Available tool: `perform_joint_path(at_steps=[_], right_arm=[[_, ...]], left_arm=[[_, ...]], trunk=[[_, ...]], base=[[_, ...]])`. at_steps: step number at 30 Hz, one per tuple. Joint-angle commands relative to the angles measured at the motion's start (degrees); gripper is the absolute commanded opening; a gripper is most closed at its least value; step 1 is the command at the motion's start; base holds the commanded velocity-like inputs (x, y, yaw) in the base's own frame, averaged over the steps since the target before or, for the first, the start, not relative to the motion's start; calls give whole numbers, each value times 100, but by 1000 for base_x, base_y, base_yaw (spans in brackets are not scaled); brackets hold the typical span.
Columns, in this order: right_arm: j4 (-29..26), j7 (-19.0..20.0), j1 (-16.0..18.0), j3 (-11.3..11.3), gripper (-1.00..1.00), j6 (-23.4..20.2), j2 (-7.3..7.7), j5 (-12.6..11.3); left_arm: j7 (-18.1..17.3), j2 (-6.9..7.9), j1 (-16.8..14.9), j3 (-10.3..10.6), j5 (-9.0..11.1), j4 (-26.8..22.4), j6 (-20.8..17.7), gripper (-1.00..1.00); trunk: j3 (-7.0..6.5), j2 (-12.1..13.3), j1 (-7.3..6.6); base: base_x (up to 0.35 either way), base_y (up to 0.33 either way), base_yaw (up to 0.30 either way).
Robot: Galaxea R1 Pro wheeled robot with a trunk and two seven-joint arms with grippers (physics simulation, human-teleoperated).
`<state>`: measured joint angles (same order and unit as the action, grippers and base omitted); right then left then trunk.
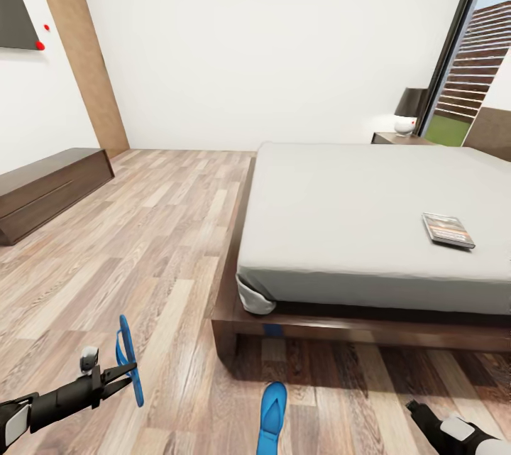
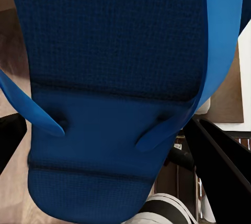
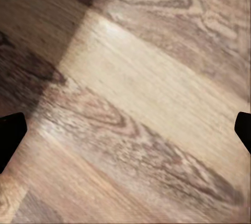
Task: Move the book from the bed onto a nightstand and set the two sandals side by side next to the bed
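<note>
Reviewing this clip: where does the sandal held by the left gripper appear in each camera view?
Head view: held sandal at lower left, on edge above the floor, clamped by the left gripper.
Left wrist view: its blue sole and straps, close up.
Right wrist view: just floor planks.
Shared landmark: the wood-plank floor.

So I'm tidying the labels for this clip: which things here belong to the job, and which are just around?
Job:
held sandal in left gripper
floor sandal
book
bed
nightstand

Just around:
long bench
lamp
window
</note>
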<state>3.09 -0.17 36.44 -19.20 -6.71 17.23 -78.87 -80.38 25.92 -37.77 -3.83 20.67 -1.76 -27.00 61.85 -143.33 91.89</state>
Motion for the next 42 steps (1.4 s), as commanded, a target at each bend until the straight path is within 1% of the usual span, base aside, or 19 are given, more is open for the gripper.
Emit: perform_joint_path(at_steps=[1,4,9,42], right_arm=[[7,-87,5,-48,100,-23,-3,-44],[7,-206,4,-53,100,-23,-11,-43],[7,-252,4,-62,100,-23,-34,-43],[7,-266,4,-83,100,-20,-69,-50]], left_arm=[[-22,1,-3,-39,-37,0,-59,-100],[-16,1,-3,-39,-37,0,-59,-100],[-15,0,-3,-39,-37,0,-59,-100],[-13,-7,-3,-39,-37,0,-67,-100]], trunk=[[5,-2,-1],[5,-2,-1],[5,-2,-1],[5,-2,-1]], base=[[0,-100,0],[0,-110,0],[0,-130,0],[0,-173,0]])
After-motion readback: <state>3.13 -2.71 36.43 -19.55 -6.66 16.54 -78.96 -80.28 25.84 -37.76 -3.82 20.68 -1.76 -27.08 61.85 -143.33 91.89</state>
